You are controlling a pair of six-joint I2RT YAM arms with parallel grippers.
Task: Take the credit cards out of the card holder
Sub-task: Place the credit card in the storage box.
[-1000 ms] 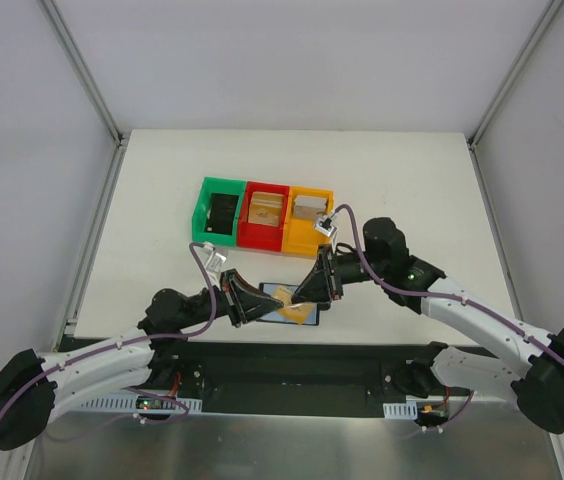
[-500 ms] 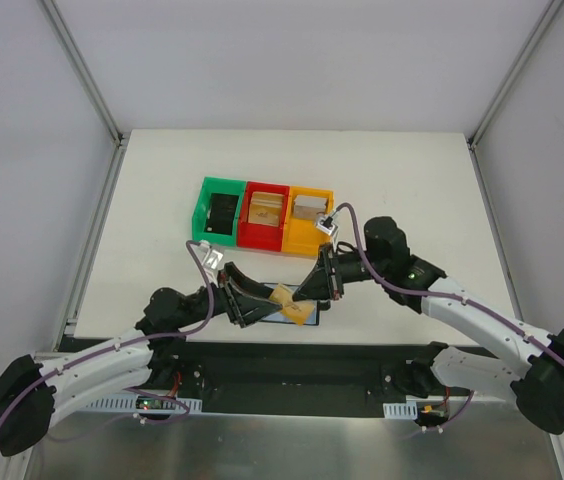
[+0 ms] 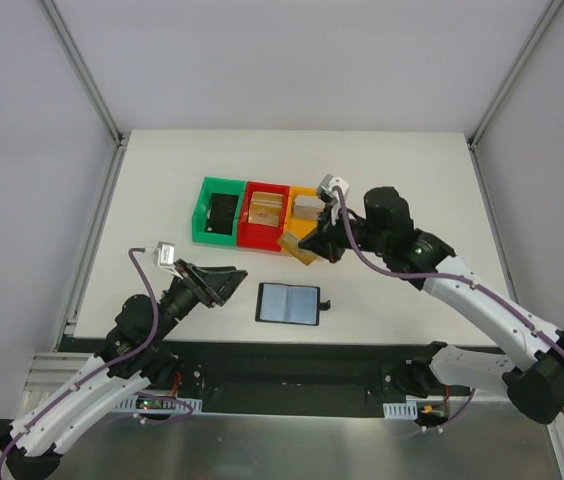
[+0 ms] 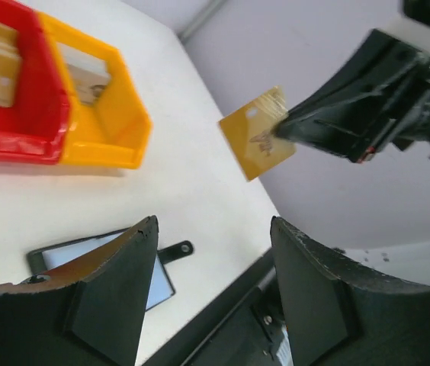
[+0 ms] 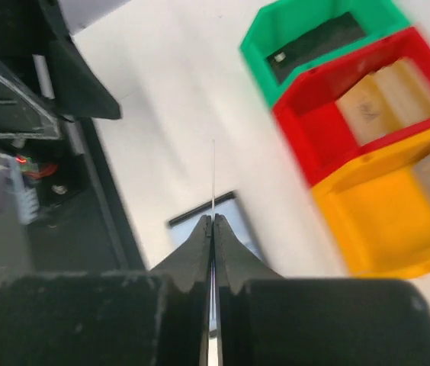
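Observation:
The card holder [image 3: 288,303] lies open and flat near the table's front edge, its two grey-blue panels facing up. My right gripper [image 3: 316,240] is shut on a tan-gold credit card [image 3: 301,248], held in the air in front of the orange bin. The left wrist view shows that credit card [image 4: 257,142] face-on, pinched at one corner. In the right wrist view the credit card [image 5: 213,171] is a thin edge-on line above the card holder [image 5: 239,223]. My left gripper [image 3: 226,281] is open and empty, left of the card holder. Part of the card holder [image 4: 160,284] shows between my left fingers.
A green bin [image 3: 219,211], a red bin [image 3: 265,215] and an orange bin [image 3: 307,222] stand in a row behind the card holder. The red and orange bins hold tan items, and the green bin holds a black one. The table's front edge runs just below the card holder.
My left gripper opened, let go of the credit card and drew back to the left. My right gripper rose toward the orange bin with the card. The card holder now lies flat.

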